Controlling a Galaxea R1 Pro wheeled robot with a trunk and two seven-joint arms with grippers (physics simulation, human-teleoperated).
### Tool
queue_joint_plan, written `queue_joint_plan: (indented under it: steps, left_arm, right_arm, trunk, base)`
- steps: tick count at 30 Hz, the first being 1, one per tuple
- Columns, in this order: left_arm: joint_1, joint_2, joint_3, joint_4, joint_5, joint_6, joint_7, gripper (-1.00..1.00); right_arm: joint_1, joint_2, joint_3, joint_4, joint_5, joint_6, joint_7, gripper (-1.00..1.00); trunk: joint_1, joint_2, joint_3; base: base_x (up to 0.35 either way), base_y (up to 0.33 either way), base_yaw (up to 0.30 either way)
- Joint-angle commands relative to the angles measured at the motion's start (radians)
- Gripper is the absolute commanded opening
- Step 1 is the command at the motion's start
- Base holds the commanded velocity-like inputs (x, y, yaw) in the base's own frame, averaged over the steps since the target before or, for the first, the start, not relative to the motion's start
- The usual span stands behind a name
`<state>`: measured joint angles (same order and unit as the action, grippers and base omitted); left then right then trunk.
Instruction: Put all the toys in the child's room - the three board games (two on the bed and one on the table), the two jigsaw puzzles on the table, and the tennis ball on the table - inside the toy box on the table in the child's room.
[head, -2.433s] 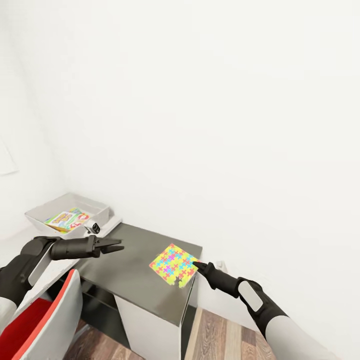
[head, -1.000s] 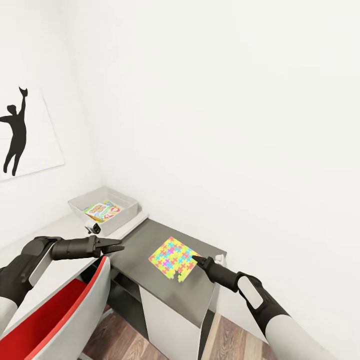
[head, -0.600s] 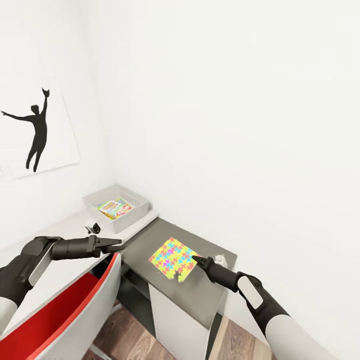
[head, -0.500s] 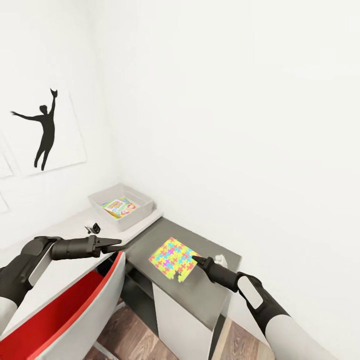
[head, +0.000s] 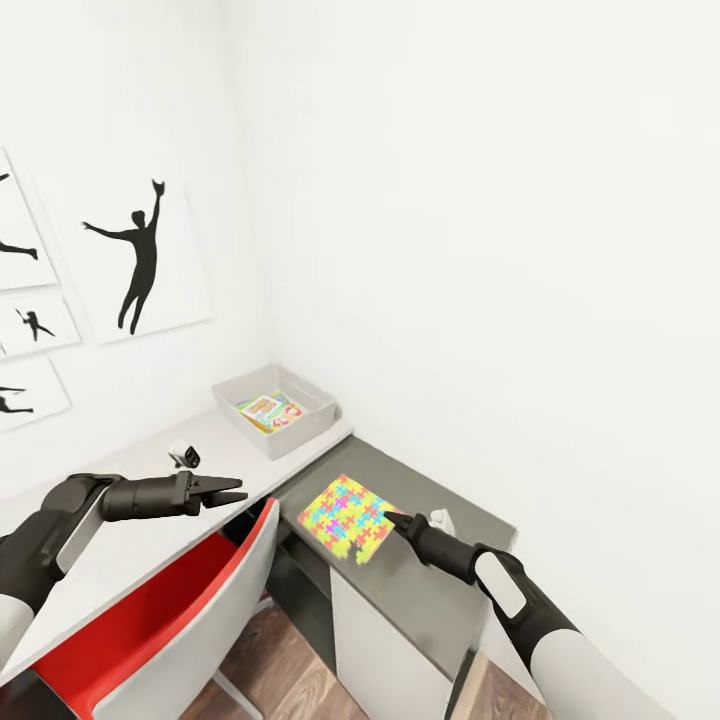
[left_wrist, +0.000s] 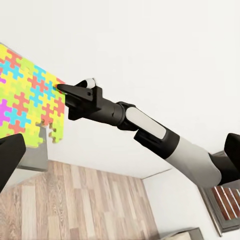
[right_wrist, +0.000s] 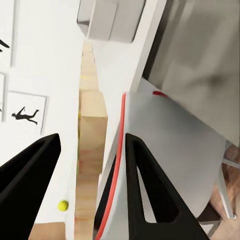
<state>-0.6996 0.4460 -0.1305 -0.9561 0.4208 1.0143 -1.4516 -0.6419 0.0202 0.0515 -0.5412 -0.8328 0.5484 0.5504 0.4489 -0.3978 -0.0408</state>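
My right gripper (head: 388, 518) extended toward 11 o'clock, fingers clamped on jigsaw puzzle (head: 347, 518) edge, held over dark unit (head: 440, 585). Left gripper (head: 236, 489) level, pointing 3 o'clock, fingers parted, empty. Toy box (head: 310, 420) at 12 o'clock on table (head: 160, 500); print inside unreadable.

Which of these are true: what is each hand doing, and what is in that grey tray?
1. The right hand grips the jigsaw puzzle by one edge. True.
2. The toy box is empty. False: a colourful printed game box lies inside it.
3. The left hand carries a ball. False: it is open and holds nothing.
4. The toy box stands on the table near the room's corner. True.
5. The chair by the table is blue. False: it is red and white.
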Motion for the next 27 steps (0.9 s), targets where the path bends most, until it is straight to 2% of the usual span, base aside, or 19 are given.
queue_joint_plan:
  steps: [1,14,22,27]
  left_arm:
    - [-0.001,0.001,-0.003,0.000,0.003,0.010,-0.003,1.00]
    - [0.000,0.000,-0.003,0.000,0.003,0.009,-0.003,1.00]
    - [-0.001,0.000,-0.003,0.000,0.003,0.009,-0.003,1.00]
    - [0.000,0.001,-0.003,0.000,0.003,0.009,-0.003,1.00]
  right_arm:
    - [-0.001,0.000,0.001,0.000,-0.006,0.005,-0.001,-1.00]
    - [-0.001,0.000,0.001,0.000,-0.005,0.004,-0.001,-1.00]
    - [-0.001,0.000,0.001,0.000,-0.005,0.005,-0.001,-1.00]
    - [-0.001,0.000,0.000,0.000,-0.005,0.005,-0.001,-1.00]
  trunk:
    - [0.001,-0.002,-0.002]
    - [0.001,-0.002,-0.002]
    - [0.001,-0.002,-0.002]
    - [0.001,-0.002,-0.002]
  base:
    - [0.214,0.000,0.017]
    - [0.045,0.000,0.009]
    - [0.184,0.073,0.240]
    - [0.053,0.038,0.171]
